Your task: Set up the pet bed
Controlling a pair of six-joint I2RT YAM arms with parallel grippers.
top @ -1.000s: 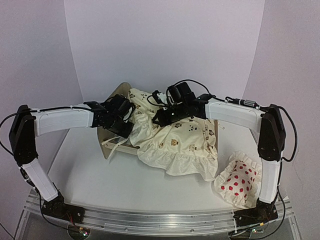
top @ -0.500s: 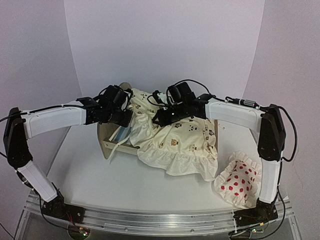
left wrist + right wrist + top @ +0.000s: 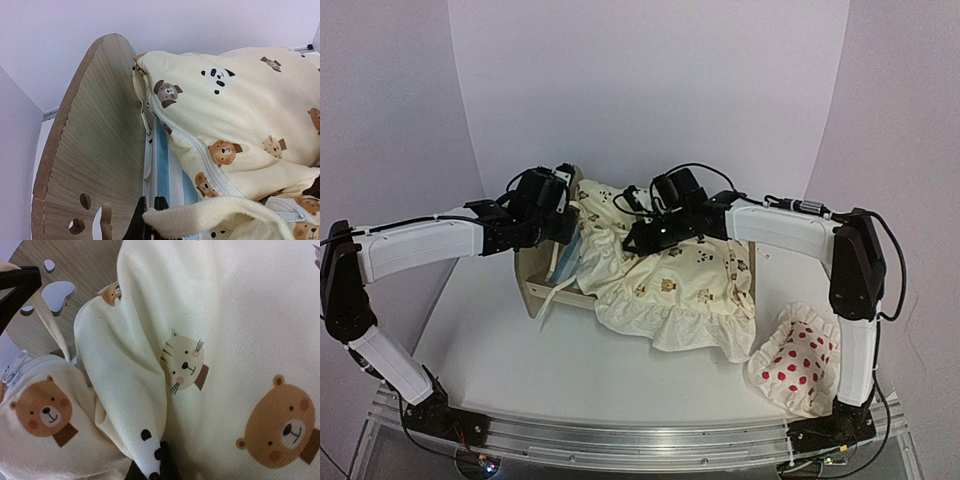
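The pet bed (image 3: 534,288), light plywood with paw-print cutouts in its end board (image 3: 85,150), stands left of centre, and a strip of its blue-and-white striped base (image 3: 162,165) shows. The cream animal-print cushion (image 3: 685,285) lies draped over it and spills toward the front right. My left gripper (image 3: 568,228) hangs over the bed's left end, shut (image 3: 149,220) on a narrow cream strap. At the cushion's top middle, my right gripper (image 3: 632,240) is shut (image 3: 152,465) on a pinched fold of the same fabric.
A white pillow with red dots (image 3: 798,365) lies at the front right, beside the right arm's base. White walls close in the table at the back and on both sides. A zipper (image 3: 200,150) runs along the cushion's edge.
My left arm has swung up and toward the back along the bed's left end, taking the cream strap with it, so more of the striped base shows. The right arm has barely moved.
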